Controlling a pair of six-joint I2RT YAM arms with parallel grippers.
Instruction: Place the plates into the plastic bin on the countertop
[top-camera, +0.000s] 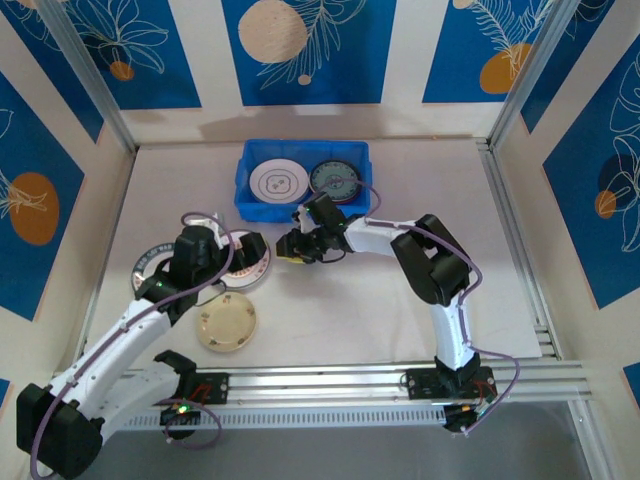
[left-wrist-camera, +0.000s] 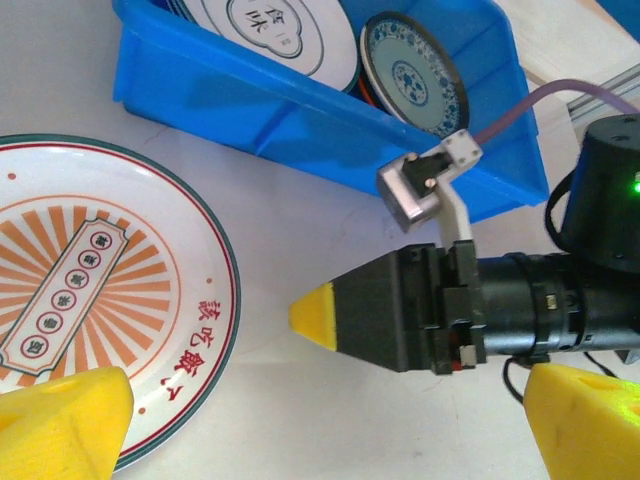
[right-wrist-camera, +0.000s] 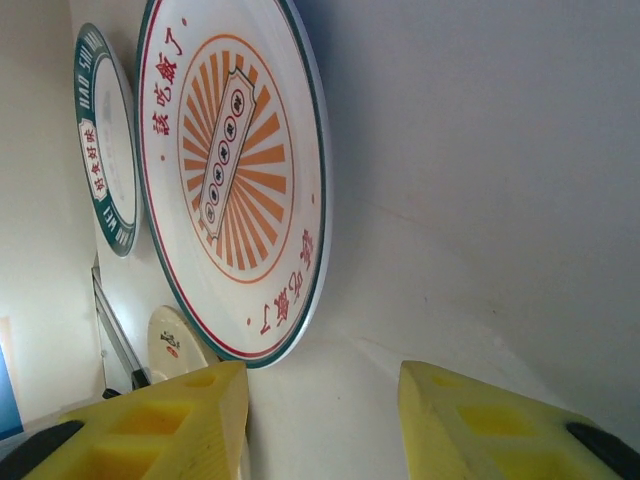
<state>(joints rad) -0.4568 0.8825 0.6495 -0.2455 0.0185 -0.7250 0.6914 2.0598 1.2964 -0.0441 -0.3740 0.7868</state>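
Across the pale table (top-camera: 380, 300), the work is split between what is already stowed and what is left to collect. At its far side sits the plastic bin (top-camera: 258, 210), long side toward the arms, so either one can reach over the front wall. It is wide enough for two plates abreast, and a white plate (top-camera: 279, 181) with a dark rim and a teal plate (top-camera: 335, 180) lie in it side by side. Three plates remain out on the table's near left: the striped plate (left-wrist-camera: 90, 300) nearest the bin, a green-rimmed plate (right-wrist-camera: 100, 140) beyond it on the left arm's side, and a cream plate (top-camera: 227, 325) closest to the bases. All three lie flat, face up, which leaves only a thin rim to grip. That would explain why the right hand (right-wrist-camera: 320, 400) is down at table level, aimed sideways at the striped plate. Its fingers (right-wrist-camera: 170, 410) are parted with bare table between them and pinch nothing; the plate's rim is just beside one tip, and no contact shows. The likely aim is to work a tip under that rim. The left hand (left-wrist-camera: 325, 410) hovers over the same spot, spread as wide as it goes and empty, probably ready to steady the plate or take it.
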